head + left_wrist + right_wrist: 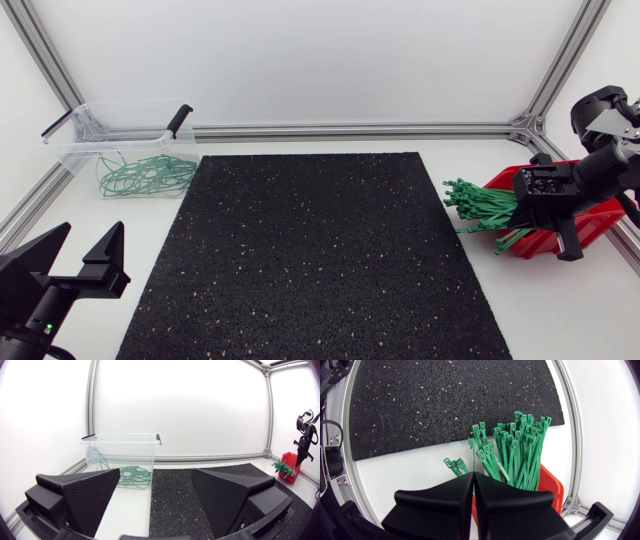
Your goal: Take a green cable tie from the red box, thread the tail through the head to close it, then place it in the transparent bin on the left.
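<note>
A bundle of green cable ties (480, 205) (517, 450) fans out of the red box (590, 215) (551, 487) at the table's right edge. My right gripper (517, 212) (474, 476) is down among the ties over the box, its fingers pressed together on one thin green tie that runs out ahead of the tips. The transparent bin (120, 150) (121, 452) stands at the back left and holds several looped green ties (145, 175) (132, 476). Near the front left corner my left gripper (88, 235) (155, 480) stands open and holds nothing.
A black speckled mat (315, 255) (450, 400) covers the table's middle, between bin and box. Aluminium frame rails (350, 130) run along the back and sides. A few tie heads (455, 465) stick out over the white tabletop beside the box.
</note>
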You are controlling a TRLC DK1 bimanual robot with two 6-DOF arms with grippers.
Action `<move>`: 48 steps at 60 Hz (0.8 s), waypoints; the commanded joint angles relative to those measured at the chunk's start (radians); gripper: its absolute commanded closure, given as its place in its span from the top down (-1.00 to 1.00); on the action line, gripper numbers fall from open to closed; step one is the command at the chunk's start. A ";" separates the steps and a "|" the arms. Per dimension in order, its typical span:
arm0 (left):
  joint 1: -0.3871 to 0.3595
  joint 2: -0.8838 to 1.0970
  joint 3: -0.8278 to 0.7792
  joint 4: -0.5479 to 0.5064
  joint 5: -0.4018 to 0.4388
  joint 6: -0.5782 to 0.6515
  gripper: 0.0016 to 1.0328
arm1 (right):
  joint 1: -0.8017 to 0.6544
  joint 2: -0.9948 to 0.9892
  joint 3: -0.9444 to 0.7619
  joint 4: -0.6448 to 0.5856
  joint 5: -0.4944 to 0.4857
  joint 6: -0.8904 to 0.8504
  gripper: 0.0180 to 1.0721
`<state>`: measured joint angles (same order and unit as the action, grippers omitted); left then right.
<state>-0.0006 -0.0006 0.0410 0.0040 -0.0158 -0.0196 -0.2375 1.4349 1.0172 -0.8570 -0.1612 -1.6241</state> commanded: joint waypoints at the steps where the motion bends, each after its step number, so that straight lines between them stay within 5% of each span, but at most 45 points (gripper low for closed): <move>1: 0.001 -0.009 -0.038 -0.025 -0.007 -0.016 0.92 | -0.006 -0.021 0.021 -0.017 -0.009 -0.016 -0.89; 48: -0.002 -0.010 -0.038 -0.024 -0.007 -0.016 0.92 | 0.049 -0.108 0.165 -0.004 -0.103 0.296 -0.89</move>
<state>-0.0006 -0.0006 0.0410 0.0040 -0.0158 -0.0196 -0.2100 1.3586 1.1442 -0.8631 -0.2550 -1.3922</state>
